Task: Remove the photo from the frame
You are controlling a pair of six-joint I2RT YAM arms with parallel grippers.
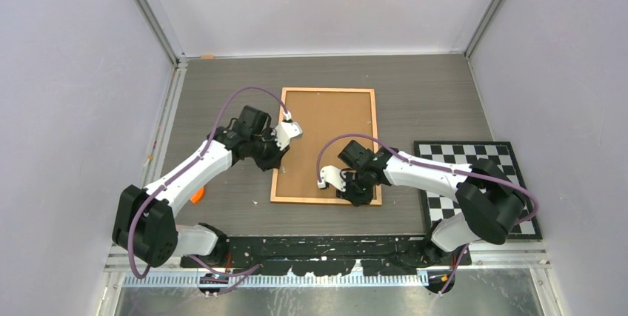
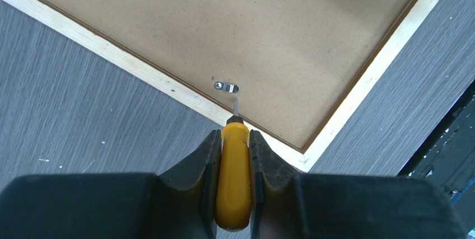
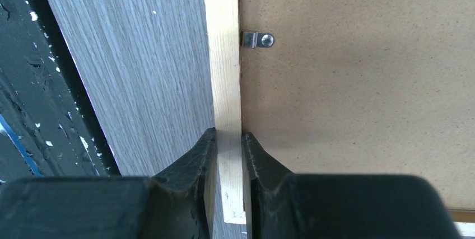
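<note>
The frame (image 1: 329,90) lies face down mid-table, its plain brown backing board (image 1: 326,146) facing up. The photo is hidden under the board. My left gripper (image 1: 272,156) is at the frame's left edge, shut on a yellow-handled screwdriver (image 2: 234,177). The screwdriver's tip (image 2: 236,104) points at a small metal clip (image 2: 227,87) on the board, just inside the pale wooden border (image 2: 140,71). My right gripper (image 1: 358,194) is at the frame's near right part. Its fingers (image 3: 207,155) are closed on either side of the wooden border (image 3: 224,54) near a corner. Another clip (image 3: 256,40) sits further along.
A black-and-white checkered mat (image 1: 474,183) lies to the right of the frame, partly under my right arm. A small orange object (image 1: 197,196) lies beside my left arm. The black table front edge (image 3: 33,82) runs close to the frame's near side. Walls enclose the table.
</note>
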